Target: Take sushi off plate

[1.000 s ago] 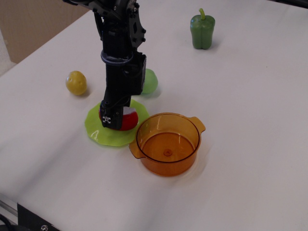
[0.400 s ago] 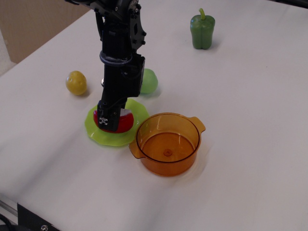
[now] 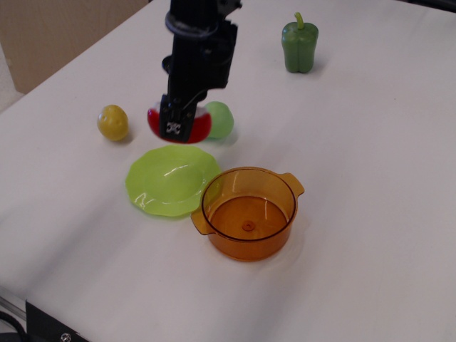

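Observation:
My gripper (image 3: pixel 175 125) is shut on the sushi (image 3: pixel 199 128), a red glossy piece with a bit of white showing, and holds it in the air above the far edge of the plate. The lime-green scalloped plate (image 3: pixel 172 180) lies bare on the white table below and in front of the gripper. The black arm comes down from the top of the view and hides the middle of the sushi.
A transparent orange two-handled pot (image 3: pixel 249 211) touches the plate's right edge. A green pear (image 3: pixel 220 120) sits just behind the sushi. A yellow lemon-like ball (image 3: pixel 113 122) lies at the left. A green bell pepper (image 3: pixel 299 45) stands at the back.
The gripper has risen with the sushi in it, from resting on the plate to well above its far edge. The plate is now bare.

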Controlling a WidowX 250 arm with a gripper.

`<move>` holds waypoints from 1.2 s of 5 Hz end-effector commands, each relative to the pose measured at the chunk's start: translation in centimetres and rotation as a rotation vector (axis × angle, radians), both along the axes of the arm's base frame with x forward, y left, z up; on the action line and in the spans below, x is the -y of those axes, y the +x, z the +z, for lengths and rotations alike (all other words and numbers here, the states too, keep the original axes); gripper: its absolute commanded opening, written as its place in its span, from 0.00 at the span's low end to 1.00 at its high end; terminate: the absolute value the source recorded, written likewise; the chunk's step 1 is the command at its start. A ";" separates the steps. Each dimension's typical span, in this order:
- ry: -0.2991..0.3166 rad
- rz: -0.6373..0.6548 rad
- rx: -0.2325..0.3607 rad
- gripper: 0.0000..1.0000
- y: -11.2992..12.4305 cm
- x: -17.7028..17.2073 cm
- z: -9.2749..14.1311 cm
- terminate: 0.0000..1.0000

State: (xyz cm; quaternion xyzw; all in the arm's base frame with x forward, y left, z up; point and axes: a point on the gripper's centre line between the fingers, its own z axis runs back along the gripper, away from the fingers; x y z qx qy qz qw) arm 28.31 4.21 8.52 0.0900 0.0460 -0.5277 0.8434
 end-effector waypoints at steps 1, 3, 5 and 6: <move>-0.132 -0.167 0.097 0.00 5.7 4.7 1.9 0.00; -0.181 -0.231 0.050 0.00 10.1 7.3 -1.3 0.00; -0.201 -0.289 0.012 0.00 11.4 8.9 -3.8 0.00; -0.199 -0.317 0.002 0.00 11.2 9.3 -3.9 0.00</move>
